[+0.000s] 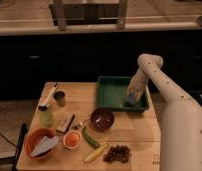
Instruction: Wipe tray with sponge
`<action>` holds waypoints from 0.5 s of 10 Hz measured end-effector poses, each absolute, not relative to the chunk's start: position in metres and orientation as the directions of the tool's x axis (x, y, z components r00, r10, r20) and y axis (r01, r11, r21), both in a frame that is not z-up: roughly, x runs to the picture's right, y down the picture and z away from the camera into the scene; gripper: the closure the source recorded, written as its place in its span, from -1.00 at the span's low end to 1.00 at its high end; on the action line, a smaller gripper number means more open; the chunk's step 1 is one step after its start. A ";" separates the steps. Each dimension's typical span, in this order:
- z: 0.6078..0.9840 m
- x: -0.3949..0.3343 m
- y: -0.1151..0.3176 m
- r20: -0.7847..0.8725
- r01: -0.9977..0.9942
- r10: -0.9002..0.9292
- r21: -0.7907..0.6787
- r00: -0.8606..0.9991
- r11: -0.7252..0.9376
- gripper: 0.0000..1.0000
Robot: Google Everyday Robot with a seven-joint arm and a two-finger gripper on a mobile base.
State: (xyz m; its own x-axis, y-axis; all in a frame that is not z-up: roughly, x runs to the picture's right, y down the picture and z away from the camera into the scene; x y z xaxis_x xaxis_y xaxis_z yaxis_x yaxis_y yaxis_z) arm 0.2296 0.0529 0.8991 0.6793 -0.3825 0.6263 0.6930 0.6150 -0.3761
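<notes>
The dark-green tray (111, 93) lies at the back right of the wooden table (82, 102). My gripper (130, 99) reaches down into the tray's right side, near its front right corner. It is shut on the pale bluish-grey sponge (129, 101), which is pressed against the tray floor. The white arm (159, 85) comes in from the right and hides part of the tray's right rim.
A dark-red bowl (102, 119) stands just in front of the tray. A tan-and-dark block (65, 123), a cup (59, 98), a green bottle (45, 116), two orange bowls (40, 142), a green vegetable (90, 137) and a dark cluster (117, 153) fill the table's left and front.
</notes>
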 end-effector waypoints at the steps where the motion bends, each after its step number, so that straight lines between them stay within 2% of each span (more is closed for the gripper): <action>1: 0.899 0.228 0.052 0.627 0.694 -0.383 -0.375 0.678 0.614 0.97; 5: 0.900 0.227 0.053 0.627 0.695 -0.384 -0.376 0.678 0.613 0.97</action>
